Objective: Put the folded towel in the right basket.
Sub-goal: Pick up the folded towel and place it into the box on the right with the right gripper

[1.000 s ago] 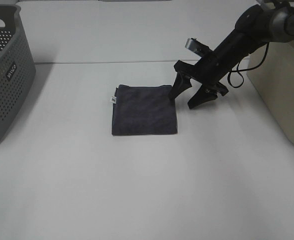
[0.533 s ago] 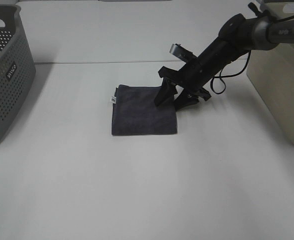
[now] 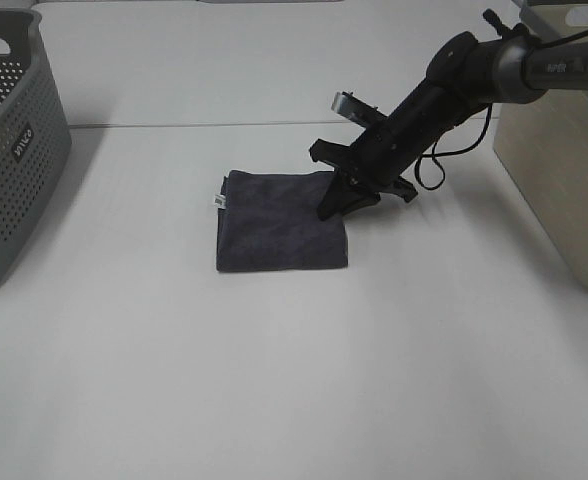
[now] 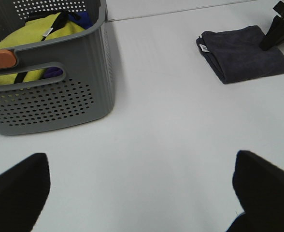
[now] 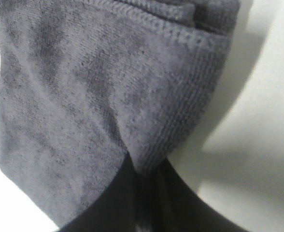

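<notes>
The folded dark grey towel [image 3: 279, 220] lies flat on the white table [image 3: 274, 380], near its middle. My right gripper [image 3: 336, 205] is at the towel's right edge, fingers pinched together on the fabric. In the right wrist view the towel [image 5: 84, 96] fills the frame and its edge is caught between the dark fingertips [image 5: 120, 193]. The right basket [image 3: 564, 180] is beige and stands at the table's right edge. My left gripper [image 4: 142, 203] is open and empty, well away from the towel [image 4: 246, 53]; it is outside the high view.
A grey perforated basket [image 3: 14, 150] stands at the far left; the left wrist view shows yellow and blue cloths [image 4: 31, 36] inside it. A seam in the table surface [image 3: 204, 125] runs across behind the towel.
My right gripper moved left from beside the towel onto its right edge and its fingers closed together. The towel slid slightly to the left.
</notes>
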{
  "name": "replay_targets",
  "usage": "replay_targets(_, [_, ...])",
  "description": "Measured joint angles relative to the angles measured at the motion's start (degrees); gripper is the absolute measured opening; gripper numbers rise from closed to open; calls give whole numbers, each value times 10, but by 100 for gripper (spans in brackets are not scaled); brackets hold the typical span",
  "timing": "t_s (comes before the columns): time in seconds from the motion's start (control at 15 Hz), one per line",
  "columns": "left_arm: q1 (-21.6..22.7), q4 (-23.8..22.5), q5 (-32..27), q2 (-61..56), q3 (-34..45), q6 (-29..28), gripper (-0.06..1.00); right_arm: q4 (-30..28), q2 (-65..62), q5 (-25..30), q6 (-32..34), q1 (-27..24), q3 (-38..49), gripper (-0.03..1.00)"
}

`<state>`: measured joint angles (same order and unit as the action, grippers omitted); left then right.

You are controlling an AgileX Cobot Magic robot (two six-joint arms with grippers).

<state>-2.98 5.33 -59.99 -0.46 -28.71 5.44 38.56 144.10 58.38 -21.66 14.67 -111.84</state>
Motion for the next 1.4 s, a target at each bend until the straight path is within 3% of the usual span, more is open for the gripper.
replay_targets(0.53, [0, 0, 0, 0, 0, 0, 98, -71, -198, 57, 3, -1, 2, 4])
replay_targets(0.73, [0, 0, 0, 0, 0, 0, 98, -184, -320, 62, 48, -3, 2, 4])
replay_targets(0.87, [0, 0, 0, 0, 0, 0, 98, -204, -355, 63, 57, -19, 2, 4])
replay_targets(1.4, [0, 0, 0, 0, 0, 0, 98, -203, -451, 93, 61, -244, 2, 4])
